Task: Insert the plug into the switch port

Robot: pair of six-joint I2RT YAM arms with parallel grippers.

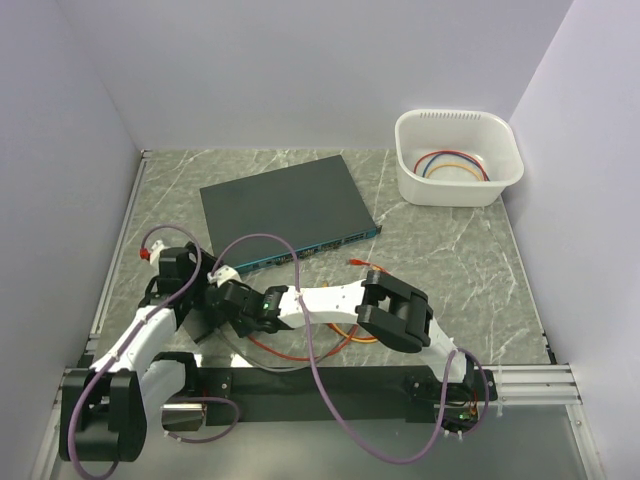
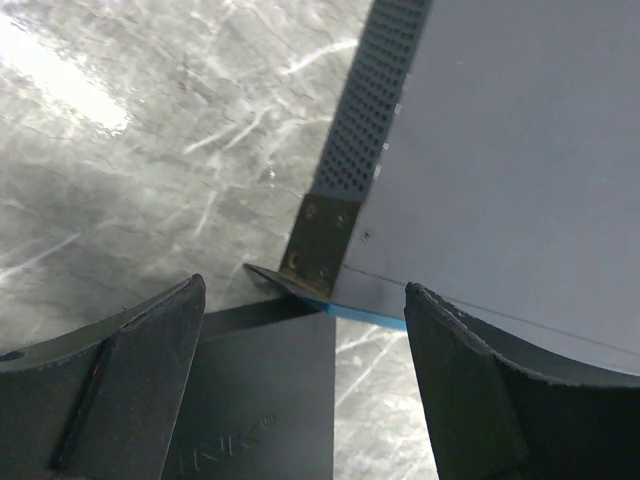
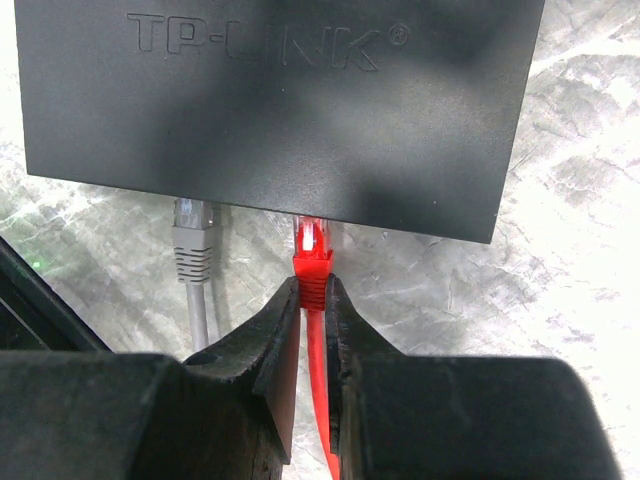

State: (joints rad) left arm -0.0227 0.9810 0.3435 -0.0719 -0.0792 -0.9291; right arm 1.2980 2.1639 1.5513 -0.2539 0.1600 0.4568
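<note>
Red plug (image 3: 312,262), small, light and stiff, judged best held at its ribbed boot, is pinched there by the right fingers (image 3: 268,345), its tip at the edge of a small black box (image 3: 280,110) beside a grey plug (image 3: 192,250). Left fingers (image 2: 130,370) are spread wide, empty, by the switch (image 2: 500,150) corner.
</note>
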